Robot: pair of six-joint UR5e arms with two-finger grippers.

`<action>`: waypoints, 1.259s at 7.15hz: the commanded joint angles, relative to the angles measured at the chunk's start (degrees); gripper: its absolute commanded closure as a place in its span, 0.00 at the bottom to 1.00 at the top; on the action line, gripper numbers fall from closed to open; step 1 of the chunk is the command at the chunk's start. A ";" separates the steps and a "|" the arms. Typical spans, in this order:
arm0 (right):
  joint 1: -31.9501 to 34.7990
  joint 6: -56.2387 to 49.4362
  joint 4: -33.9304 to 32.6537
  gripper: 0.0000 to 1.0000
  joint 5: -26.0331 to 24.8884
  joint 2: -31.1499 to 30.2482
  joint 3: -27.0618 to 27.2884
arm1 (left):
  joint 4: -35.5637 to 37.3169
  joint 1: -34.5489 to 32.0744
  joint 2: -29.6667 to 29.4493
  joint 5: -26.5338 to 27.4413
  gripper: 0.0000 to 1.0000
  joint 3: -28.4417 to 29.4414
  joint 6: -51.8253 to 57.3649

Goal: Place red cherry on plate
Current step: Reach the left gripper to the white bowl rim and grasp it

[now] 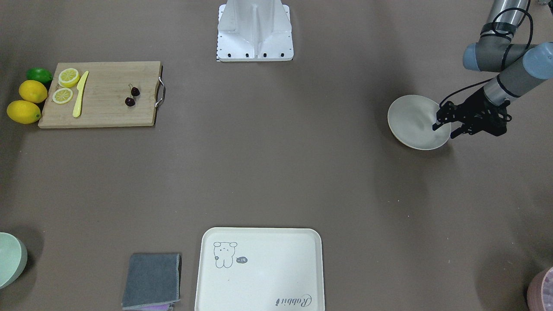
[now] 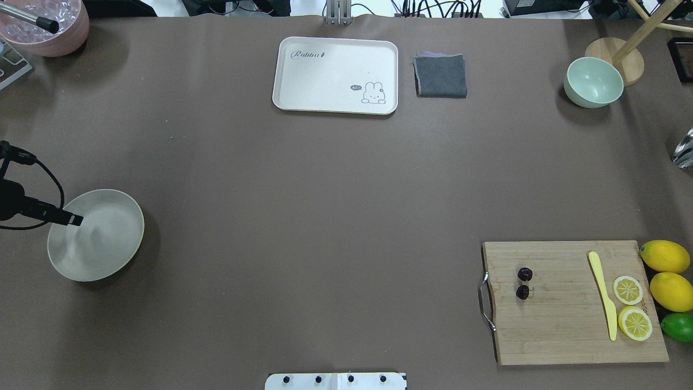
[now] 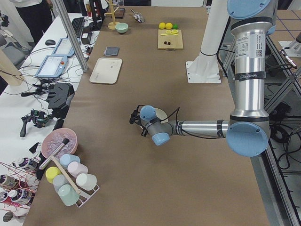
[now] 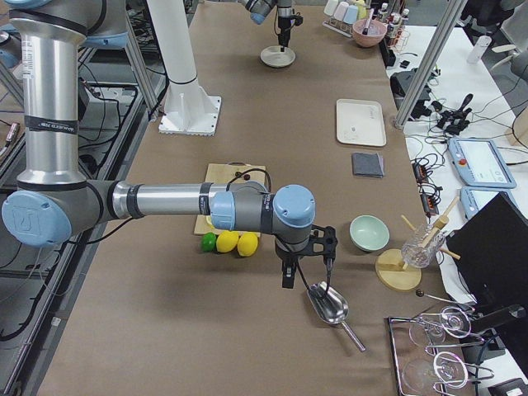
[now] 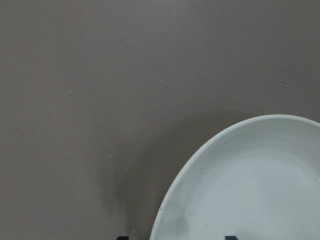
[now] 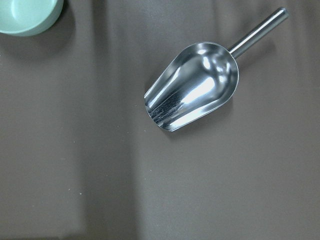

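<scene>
The red cherry (image 1: 132,96), two tiny dark fruits joined by stems, lies on the wooden cutting board (image 1: 103,112) near its metal handle; it also shows in the overhead view as cherry (image 2: 523,283). Far across the table sits the cream plate (image 1: 412,121), plate (image 2: 103,244). My left gripper (image 1: 443,129) is open at the plate's edge. In the left wrist view its fingertips (image 5: 122,236) stand either side of the plate's rim (image 5: 170,200). My right gripper (image 4: 307,276) appears only in the exterior right view, and it is open.
On the board lie a yellow knife (image 2: 603,300) and lemon slices (image 2: 628,290); lemons (image 2: 665,255) and a lime (image 2: 678,326) sit beside it. A rabbit tray (image 2: 335,76), grey cloth (image 2: 440,76) and mint bowl (image 2: 593,82) line the far side. A metal scoop (image 6: 195,85) lies under the right wrist.
</scene>
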 commanded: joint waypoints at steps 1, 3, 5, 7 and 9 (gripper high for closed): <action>0.00 0.09 -0.04 0.00 -0.03 0.09 0.06 | 0.00 0.12 -0.12 0.00 1.00 0.07 0.10; 0.00 0.00 -0.04 0.00 -0.03 0.09 -0.03 | 0.09 0.03 0.06 -0.70 1.00 -0.28 -0.68; 0.00 0.00 -0.04 0.00 0.06 0.09 0.06 | 0.79 -2.32 -0.20 -3.14 1.00 -0.37 -0.87; 0.00 -0.09 -0.04 0.00 0.15 -0.09 -0.03 | 3.93 -8.72 -5.71 -12.52 1.00 -0.46 -5.76; 0.00 -0.18 -0.04 0.00 0.15 -0.44 0.06 | 5.71 -9.11 -12.64 -13.10 1.00 -0.29 -13.99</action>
